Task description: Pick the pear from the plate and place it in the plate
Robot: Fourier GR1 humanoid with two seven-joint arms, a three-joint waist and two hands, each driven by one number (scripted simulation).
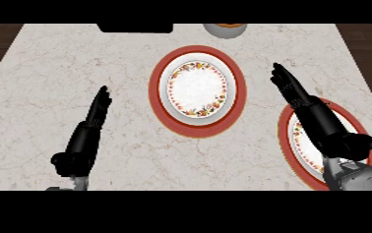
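A pale marbled surface [73, 60] fills most of the frame, with dark strips showing past its upper left and upper right corners. In the lower left of the frame the left hand [93, 114] is seen, its fingers held straight and together and pointing toward the top of the frame, with nothing held in it; it lies over bare surface, well apart from the plates. At the top edge, left of centre, a black block [136, 28] is cut off by the frame. Just right of it, also at the top edge, a grey bowl [225, 30] with something orange inside is partly visible. In the centre of the frame a white plate with a flowered rim [197, 86] is set on a red round mat [157, 92], and its middle is bare. To the right, the right hand [291, 87] is stretched out with straight fingers pointing to the upper left, nothing gripped in it; it lies between the two plates. Under its forearm, at the lower right of the frame, a second flowered plate [299, 143] on a second red mat [285, 129] is largely covered. The pear cannot be seen anywhere in the view.
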